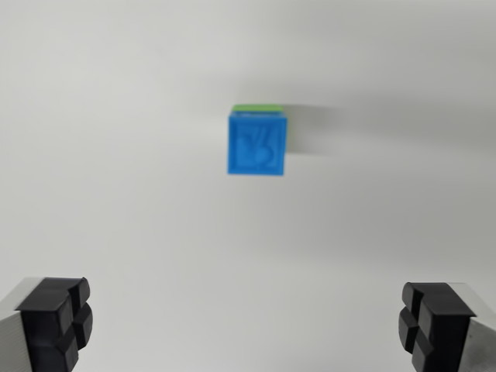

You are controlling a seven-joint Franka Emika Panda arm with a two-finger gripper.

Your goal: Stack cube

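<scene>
A: Nearest to the camera, how was the tool?

B: It was released. Its two black pads stood wide apart at the bottom corners, with nothing between them.

A: And further away?

B: The blue cube sat on the pale worktop, well apart from the pads. It appeared to rest on top of a green cube, of which only a thin edge showed behind it.

A: How would the blue one handle?

B: It looked stiff and light, probably plastic, with a raised figure on its top. Its smooth flat sides could be somewhat slippery, so two opposite side faces at mid-height were the place to hold it.
</scene>
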